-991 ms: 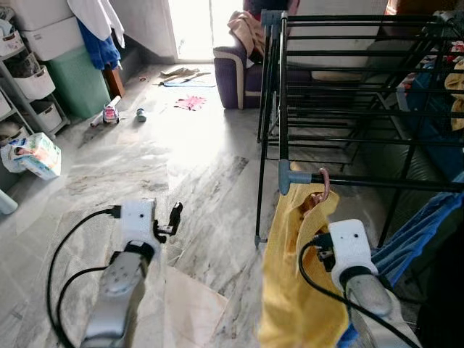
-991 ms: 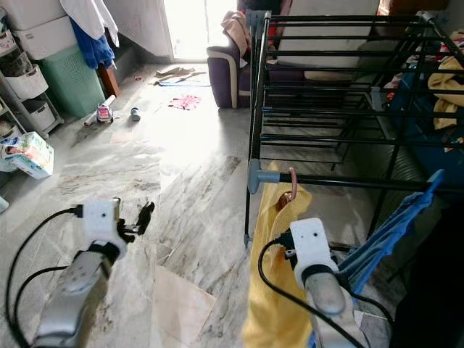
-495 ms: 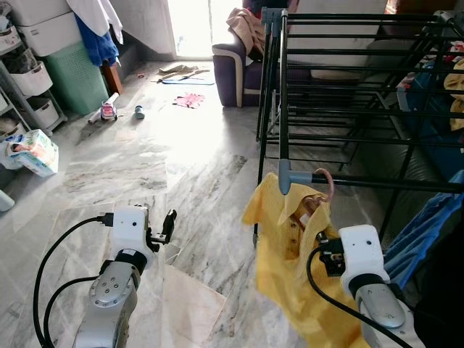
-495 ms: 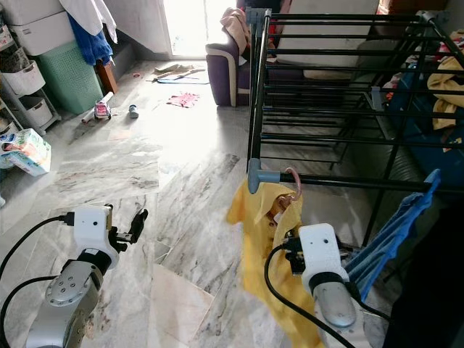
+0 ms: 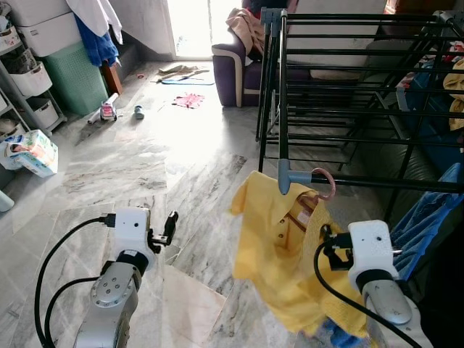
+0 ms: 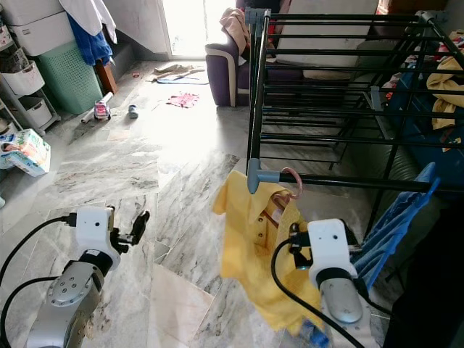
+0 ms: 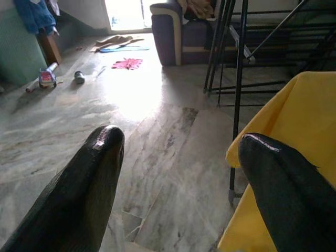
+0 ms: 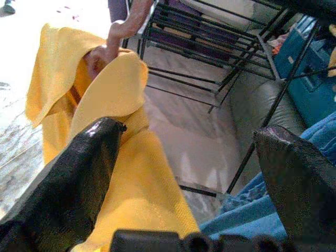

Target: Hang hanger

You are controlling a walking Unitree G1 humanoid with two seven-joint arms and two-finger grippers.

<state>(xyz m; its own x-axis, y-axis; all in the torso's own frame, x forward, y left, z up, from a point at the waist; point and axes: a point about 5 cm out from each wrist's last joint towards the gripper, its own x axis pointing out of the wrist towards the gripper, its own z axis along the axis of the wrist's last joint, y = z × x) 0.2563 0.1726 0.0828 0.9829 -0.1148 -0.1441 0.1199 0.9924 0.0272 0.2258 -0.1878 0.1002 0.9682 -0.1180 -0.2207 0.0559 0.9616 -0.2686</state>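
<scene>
Since a second ago your right gripper (image 8: 184, 173) has backed off, fingers spread wide and empty, and the yellow shirt (image 5: 279, 254) has swung out leftward. Its pink hanger (image 5: 324, 183) hooks the black metal rack (image 5: 348, 109) rail by the grey corner joint, with what looks like blue cloth (image 5: 424, 225) draped alongside. Your left gripper (image 7: 178, 173) hovers open over glossy marble floor (image 5: 145, 159), littered near the purple sofa (image 5: 235, 69).
</scene>
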